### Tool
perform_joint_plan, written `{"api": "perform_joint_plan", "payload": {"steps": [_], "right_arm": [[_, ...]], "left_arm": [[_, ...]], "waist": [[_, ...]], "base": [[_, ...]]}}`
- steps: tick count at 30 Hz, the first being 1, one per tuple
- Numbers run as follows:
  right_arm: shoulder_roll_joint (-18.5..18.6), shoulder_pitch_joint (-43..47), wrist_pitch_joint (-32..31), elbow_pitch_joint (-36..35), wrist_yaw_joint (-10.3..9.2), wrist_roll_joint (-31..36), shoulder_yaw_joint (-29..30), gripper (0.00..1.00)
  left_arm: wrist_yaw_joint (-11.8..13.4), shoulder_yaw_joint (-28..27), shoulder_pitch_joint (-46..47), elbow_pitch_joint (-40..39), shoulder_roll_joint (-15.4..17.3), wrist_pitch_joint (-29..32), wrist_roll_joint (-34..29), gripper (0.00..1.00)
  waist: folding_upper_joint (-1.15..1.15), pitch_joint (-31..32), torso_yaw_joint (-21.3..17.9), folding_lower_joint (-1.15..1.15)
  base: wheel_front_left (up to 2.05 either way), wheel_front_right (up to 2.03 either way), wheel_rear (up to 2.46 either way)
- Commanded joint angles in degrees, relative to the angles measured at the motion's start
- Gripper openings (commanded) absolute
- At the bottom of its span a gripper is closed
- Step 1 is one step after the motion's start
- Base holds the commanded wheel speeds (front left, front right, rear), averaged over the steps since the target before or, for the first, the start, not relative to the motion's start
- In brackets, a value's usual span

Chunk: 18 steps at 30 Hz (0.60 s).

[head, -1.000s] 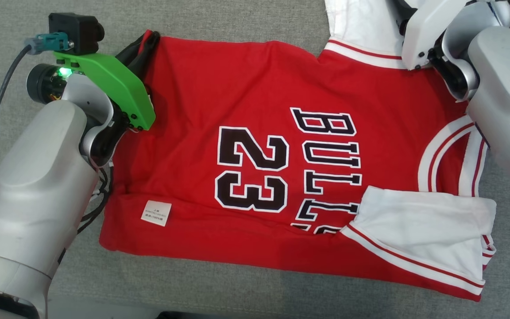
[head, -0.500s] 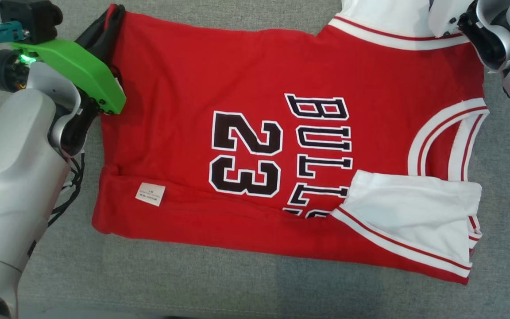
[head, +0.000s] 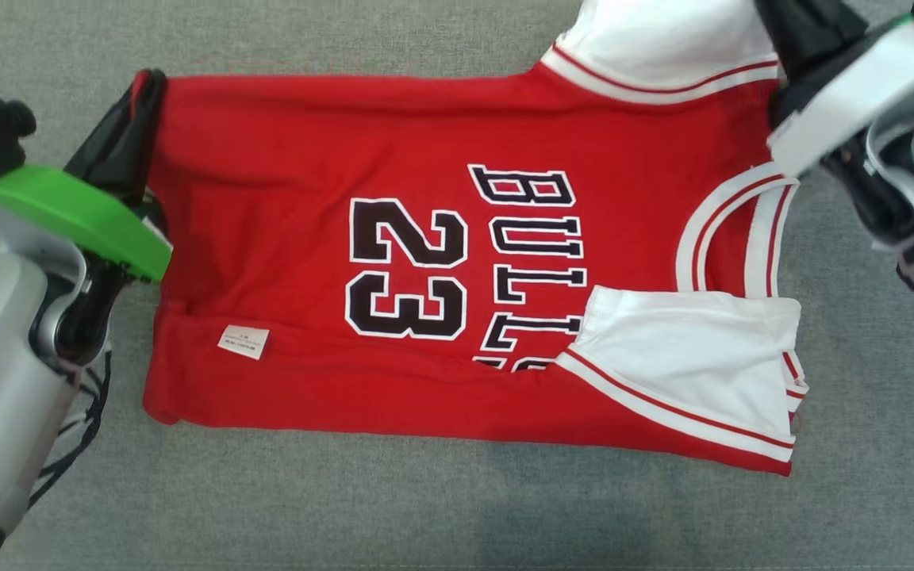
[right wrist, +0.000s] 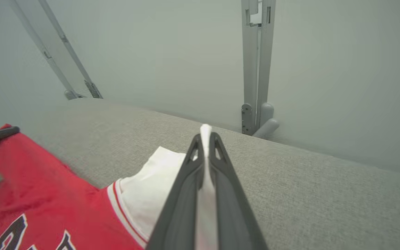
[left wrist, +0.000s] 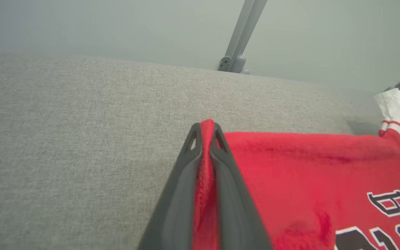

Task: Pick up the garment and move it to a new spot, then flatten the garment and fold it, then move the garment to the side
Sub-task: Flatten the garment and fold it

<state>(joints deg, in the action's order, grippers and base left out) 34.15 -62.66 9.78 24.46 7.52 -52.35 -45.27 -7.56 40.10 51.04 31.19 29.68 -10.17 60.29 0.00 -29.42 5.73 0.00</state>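
Both pinched shut: left claw (left wrist: 205,127) on the jersey's (head: 290,159) red corner upper left, right claw (right wrist: 206,138) on its white flap (head: 663,40) upper right.

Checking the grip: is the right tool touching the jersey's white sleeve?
Touching. In the right wrist view, white sleeve cloth sits pinched inside the right tool.

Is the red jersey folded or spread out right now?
Partly folded: the jersey's far edge is held up, but its near edge and white sleeve are turned over onto the front, covering some lettering.
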Motion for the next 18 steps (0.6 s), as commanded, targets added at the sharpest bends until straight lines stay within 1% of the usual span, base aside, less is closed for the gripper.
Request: {"api": "perform_joint_plan", "payload": {"steps": [1, 3, 5, 8, 11, 14, 16, 18], "right_arm": [[1.5, 5.1, 0.6, -4.6, -0.07, -0.2, 1.5, 0.00], [2.2, 11.5, 0.6, -10.4, -0.07, -0.8, 3.7, 0.00], [2.9, 18.2, 0.2, -16.2, -0.05, -0.5, 6.7, 0.00], [2.1, 29.1, -0.5, -24.1, -0.05, 0.7, 11.9, 0.00], [-0.6, 40.0, -2.4, -30.0, -0.04, 3.4, 18.1, 0.00], [-5.2, 49.6, -4.8, -35.2, -0.04, 5.8, 23.2, 0.00], [-8.4, 54.9, -6.5, -37.7, -0.04, 7.1, 26.1, 0.00], [-10.9, 58.8, -8.6, -39.0, -0.04, 9.3, 28.4, 0.00]], "left_arm": [[0.9, -0.5, -3.2, -2.2, 2.2, -0.5, 0.4, 0.00], [2.3, -1.1, -6.6, -5.2, 3.9, -1.2, 1.1, 0.00], [4.2, -2.0, -10.2, -8.3, 6.0, -1.8, 1.8, 0.00], [6.8, -3.5, -15.3, -12.9, 8.4, -2.5, 3.0, 0.00], [8.8, -4.6, -19.9, -16.8, 9.7, -3.2, 4.2, 0.00], [10.4, -5.3, -23.4, -18.9, 10.1, -3.7, 4.8, 0.00], [11.1, -5.9, -25.5, -19.5, 9.7, -4.1, 5.4, 0.00], [11.3, -6.2, -27.2, -19.6, 8.9, -4.3, 6.0, 0.00]], "waist": [[0.00, 1.8, -1.6, 0.00], [0.00, 2.8, -2.4, 0.00], [0.00, 3.5, -3.3, 0.00], [0.00, 4.5, -4.2, 0.00], [0.00, 4.9, -4.9, 0.00], [0.00, 5.0, -5.2, 0.00], [0.00, 5.1, -5.5, 0.00], [0.00, 5.2, -5.6, 0.00]], "base": [[0.00, 0.00, 0.00], [0.00, 0.00, 0.00], [0.00, 0.00, 0.00], [0.00, 0.00, 0.00], [0.00, 0.00, 0.00], [0.00, 0.00, 0.00], [0.00, 0.00, 0.00], [0.00, 0.00, 0.00]]}}
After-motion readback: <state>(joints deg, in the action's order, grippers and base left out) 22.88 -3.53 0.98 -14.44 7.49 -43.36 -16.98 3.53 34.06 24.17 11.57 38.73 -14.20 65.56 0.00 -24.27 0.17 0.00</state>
